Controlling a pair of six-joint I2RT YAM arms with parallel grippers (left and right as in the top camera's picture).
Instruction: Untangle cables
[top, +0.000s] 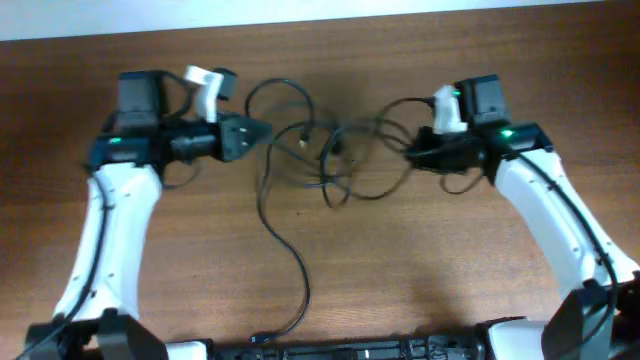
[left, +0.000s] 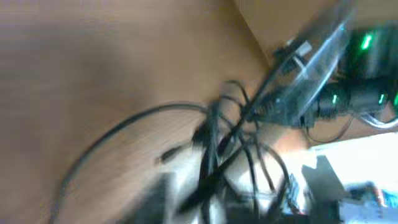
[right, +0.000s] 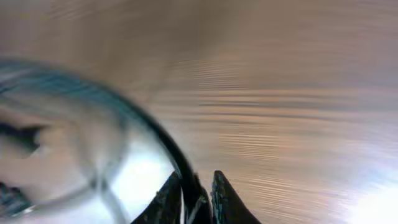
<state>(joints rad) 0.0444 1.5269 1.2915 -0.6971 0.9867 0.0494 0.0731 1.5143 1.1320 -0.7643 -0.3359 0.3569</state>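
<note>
Overhead, the cables (top: 325, 160) lie knotted mid-table (top: 450, 260), between the two arms. The tangle sits at 3 o'clock from the left gripper (top: 262, 129), just beside its tip, and at 9 o'clock from the right gripper (top: 412, 152). One strand trails off toward 6 o'clock. On the right wrist view, the fingers (right: 166, 200) are nearly together, pinching a black cord. The left wrist view is blurred, but that gripper is slightly open.
</note>
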